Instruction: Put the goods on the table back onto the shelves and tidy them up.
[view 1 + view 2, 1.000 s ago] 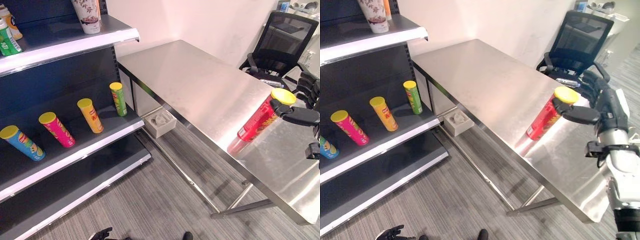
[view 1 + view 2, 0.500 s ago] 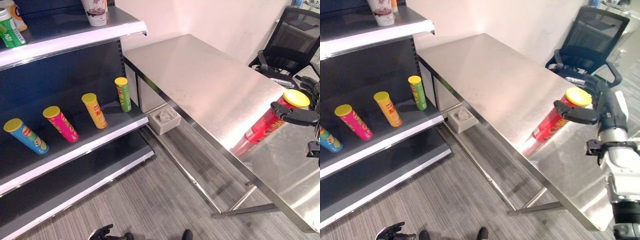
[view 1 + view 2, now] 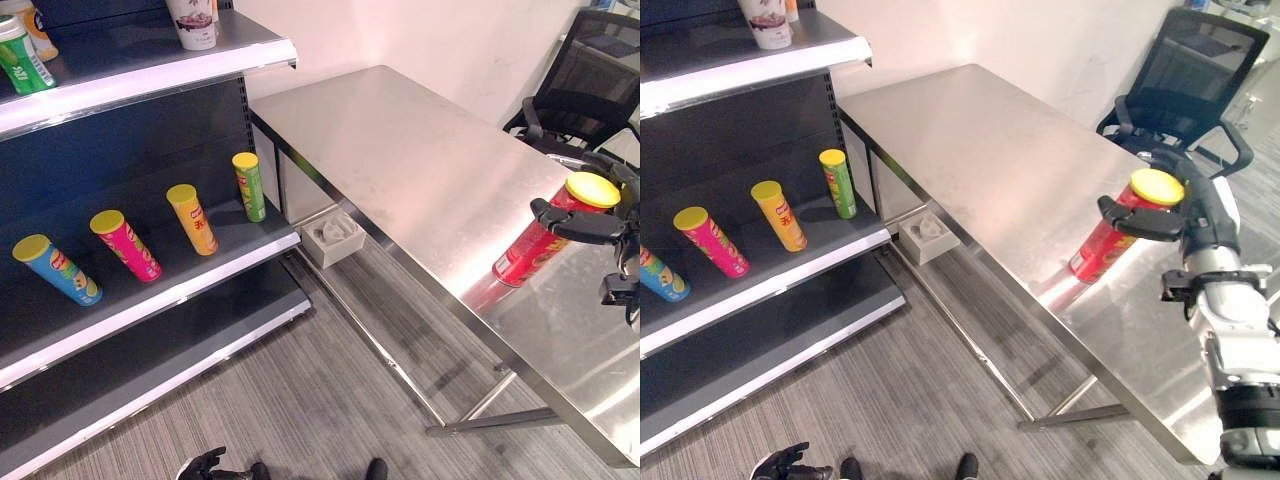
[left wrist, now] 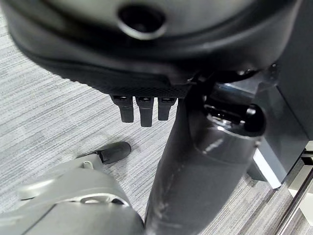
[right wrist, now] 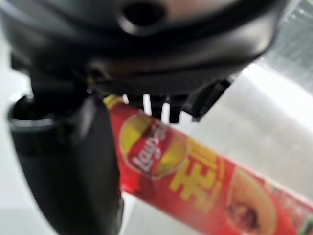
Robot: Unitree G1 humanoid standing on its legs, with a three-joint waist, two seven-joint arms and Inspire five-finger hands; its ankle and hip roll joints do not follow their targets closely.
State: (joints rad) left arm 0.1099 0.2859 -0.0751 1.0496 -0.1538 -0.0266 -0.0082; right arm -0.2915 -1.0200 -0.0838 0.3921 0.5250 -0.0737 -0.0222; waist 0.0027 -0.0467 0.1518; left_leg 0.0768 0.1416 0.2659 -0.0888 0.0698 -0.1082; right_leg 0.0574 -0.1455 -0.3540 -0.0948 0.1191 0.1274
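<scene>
A red chip can (image 3: 535,248) with a yellow lid stands near the right end of the steel table (image 3: 400,150). My right hand (image 3: 1200,215) is curled round its upper part, thumb across the front and fingers behind. Its wrist view shows the red can (image 5: 195,181) lying between the thumb (image 5: 73,161) and the fingers. On the middle shelf (image 3: 150,300) stand a blue can (image 3: 55,270), a pink can (image 3: 125,245), an orange can (image 3: 192,218) and a green can (image 3: 249,186). My left hand (image 3: 200,465) hangs low by the floor, fingers relaxed.
The top shelf holds a paper cup (image 3: 192,22) and a green bottle (image 3: 18,60). A white box (image 3: 335,240) sits on the floor under the table by the shelf. A black office chair (image 3: 590,85) stands behind the table's right end. The lowest shelf (image 3: 150,385) is bare.
The whole view has shifted a little. My right thumb has reached further across the red can, which still stands on the table.
</scene>
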